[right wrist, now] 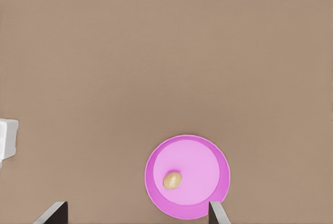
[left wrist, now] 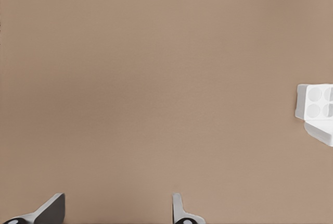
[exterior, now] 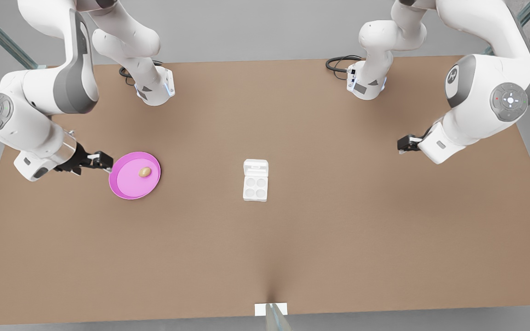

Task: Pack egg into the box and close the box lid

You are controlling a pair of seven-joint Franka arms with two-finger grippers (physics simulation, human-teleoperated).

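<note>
A tan-brown egg [exterior: 144, 172] [right wrist: 173, 180] lies on a round pink plate [exterior: 129, 184] [right wrist: 200, 156] toward the front view's left. My right gripper [exterior: 101, 161] [right wrist: 136, 214] hovers at that plate's outer rim, open, with nothing between its fingers. The white box [exterior: 255, 188] [left wrist: 315, 101] sits mid-table with four bare round cups. Its box lid [exterior: 256, 167] [left wrist: 320, 130] lies folded back flat behind the cups. My left gripper [exterior: 403, 143] [left wrist: 114, 213] waits far off on the front view's right, open, with nothing held.
A brown tabletop [exterior: 338, 230] carries everything. Both arm bases [exterior: 154, 89] [exterior: 366, 85] stand at the far edge, each with black cables. A small white marker [exterior: 271, 309] sits at the near edge. A corner of the box [right wrist: 8, 138] appears in the right wrist view.
</note>
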